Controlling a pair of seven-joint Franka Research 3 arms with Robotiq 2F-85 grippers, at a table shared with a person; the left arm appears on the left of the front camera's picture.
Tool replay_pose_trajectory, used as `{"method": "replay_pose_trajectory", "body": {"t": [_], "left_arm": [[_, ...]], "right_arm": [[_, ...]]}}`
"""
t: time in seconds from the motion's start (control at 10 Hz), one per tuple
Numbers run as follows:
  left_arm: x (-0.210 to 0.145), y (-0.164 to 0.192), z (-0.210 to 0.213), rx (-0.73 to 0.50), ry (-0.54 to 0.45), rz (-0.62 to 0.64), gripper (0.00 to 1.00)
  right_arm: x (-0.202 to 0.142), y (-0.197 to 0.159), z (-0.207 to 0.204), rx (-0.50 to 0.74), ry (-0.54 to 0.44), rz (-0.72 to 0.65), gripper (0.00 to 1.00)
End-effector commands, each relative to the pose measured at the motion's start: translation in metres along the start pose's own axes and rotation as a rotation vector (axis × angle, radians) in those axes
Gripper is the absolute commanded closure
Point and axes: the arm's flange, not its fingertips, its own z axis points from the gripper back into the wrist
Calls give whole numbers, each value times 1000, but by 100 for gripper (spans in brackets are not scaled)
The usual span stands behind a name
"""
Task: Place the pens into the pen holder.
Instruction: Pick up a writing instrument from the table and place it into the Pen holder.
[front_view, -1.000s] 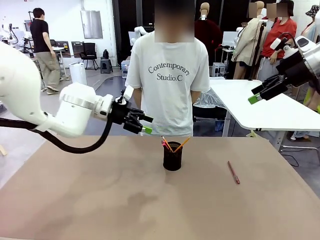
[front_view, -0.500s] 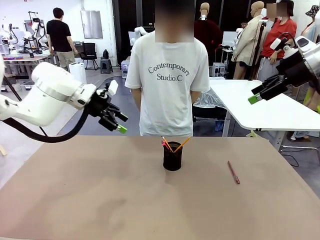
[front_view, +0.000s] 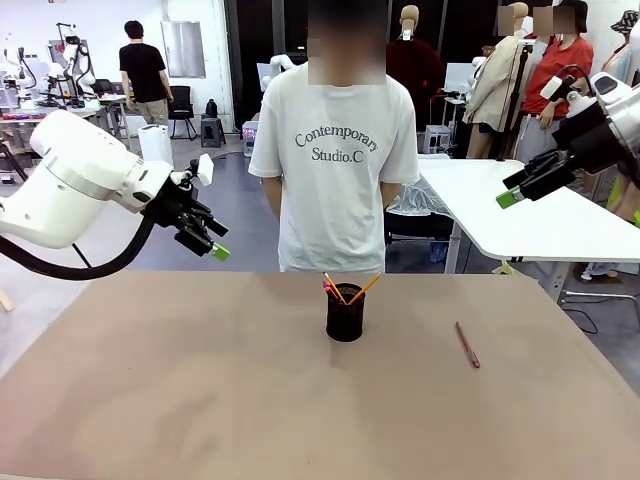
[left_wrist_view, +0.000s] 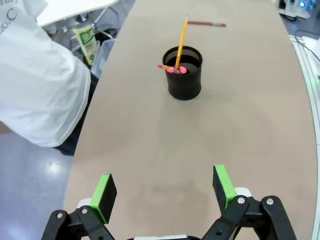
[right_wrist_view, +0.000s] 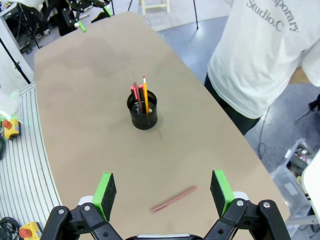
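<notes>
The black mesh pen holder (front_view: 345, 318) stands upright in the middle of the table, toward the far edge. A yellow pencil (front_view: 365, 287) and a black pen with a red tip (front_view: 331, 289) lean inside it. A dark red pen (front_view: 467, 345) lies flat on the table to the holder's right. My left gripper (front_view: 212, 240) hangs open and empty in the air, well left of the holder. My right gripper (front_view: 512, 190) is open too, high at the far right. The left wrist view has the holder (left_wrist_view: 185, 72) and the loose pen (left_wrist_view: 206, 23) beyond it. The right wrist view looks down on the holder (right_wrist_view: 143, 112) and the loose pen (right_wrist_view: 173, 199).
A person in a white T-shirt (front_view: 335, 150) stands at the table's far edge, right behind the holder, hands behind the back. The brown tabletop (front_view: 200, 400) is bare on the near side. A white table (front_view: 520, 215) stands behind at the right.
My left arm has drawn back to the left and slightly up, away from the holder, its gripper staying open. The right arm, the holder and the pens have not moved.
</notes>
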Motion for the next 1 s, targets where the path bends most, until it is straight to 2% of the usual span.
{"method": "replay_pose_trajectory", "body": {"t": [0.0,0.1,0.9], "left_arm": [[-2,-6,5,-26,-45,18,0],[0,0,0,0,0,0,0],[0,0,0,0,0,0,0]], "right_arm": [[3,-1,1,-4,-3,2,0],[3,-1,1,-4,-3,2,0],[3,-1,1,-4,-3,2,0]]}}
